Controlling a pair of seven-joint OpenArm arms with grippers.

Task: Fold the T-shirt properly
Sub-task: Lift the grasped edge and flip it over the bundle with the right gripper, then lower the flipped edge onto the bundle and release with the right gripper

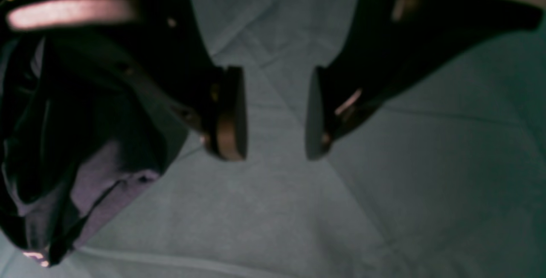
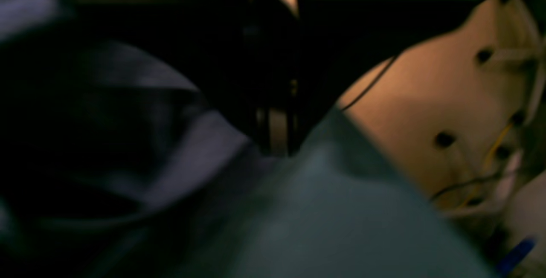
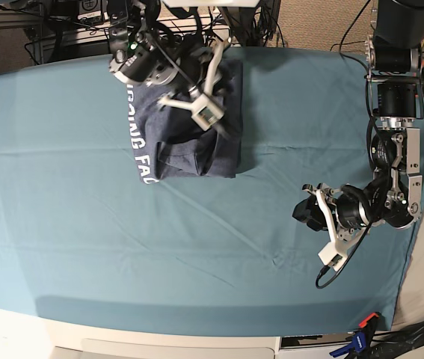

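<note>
The slate-blue T-shirt (image 3: 197, 153) lies partly folded at the back of the teal table cloth (image 3: 84, 224), with white lettering along its left edge. My right gripper (image 3: 206, 114) moves in the air above it. In the right wrist view its dark fingers (image 2: 275, 133) stand shut, and a purplish fold of the T-shirt (image 2: 179, 163) rises up to their tips. My left gripper (image 3: 320, 221) hangs well off to the right of the shirt, over bare cloth. Its pads (image 1: 230, 111) stand apart with nothing between them. Dark purplish fabric (image 1: 106, 180) shows blurred at that view's left edge.
Cables and equipment crowd the table's back edge (image 3: 69, 22). The left arm's column (image 3: 395, 97) stands at the right edge of the table. A blue clamp (image 3: 357, 340) sits at the front right corner. The right wrist view shows a beige perforated panel (image 2: 426, 99) beyond the cloth.
</note>
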